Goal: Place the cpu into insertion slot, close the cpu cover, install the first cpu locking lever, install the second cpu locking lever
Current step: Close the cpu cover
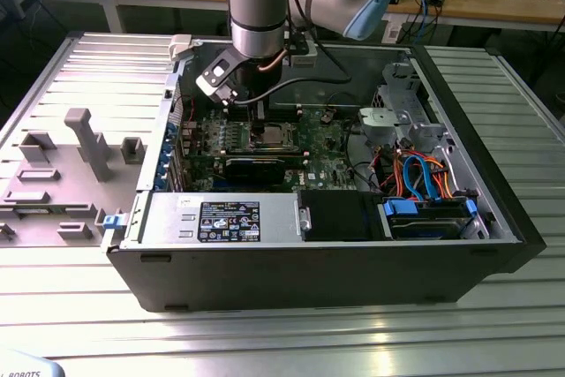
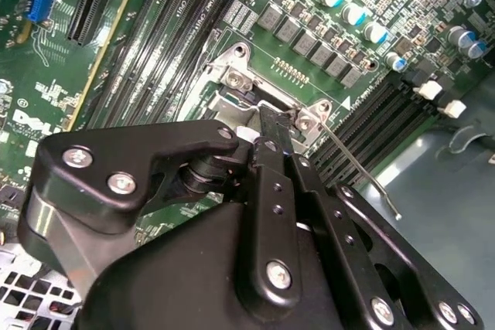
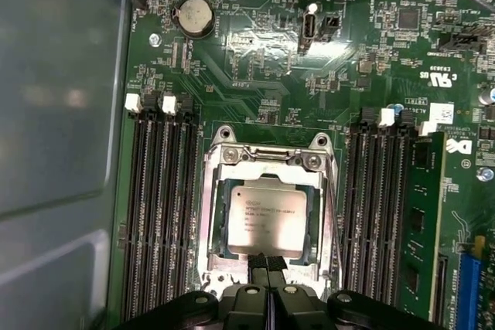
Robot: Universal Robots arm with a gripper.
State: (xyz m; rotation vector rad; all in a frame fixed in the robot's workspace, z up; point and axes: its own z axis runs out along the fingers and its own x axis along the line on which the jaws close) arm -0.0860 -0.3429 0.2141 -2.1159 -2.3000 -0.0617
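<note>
Pressed together with nothing between them, the jaws of our gripper [image 3: 267,260] sit at one edge of the cpu cover [image 3: 267,169]. Going from the exterior view's left, we meet a grey fixture tray [image 1: 62,174], then the open computer case [image 1: 309,262]. A little left of its centre the cpu [image 3: 267,210] lies flat in the insertion slot [image 3: 209,191], its silver top showing through the lowered cover's window. A thin locking lever [image 2: 360,168] slants out over the memory slots [image 3: 158,214]. Orange and blue cables [image 1: 424,178] lie at the right.
</note>
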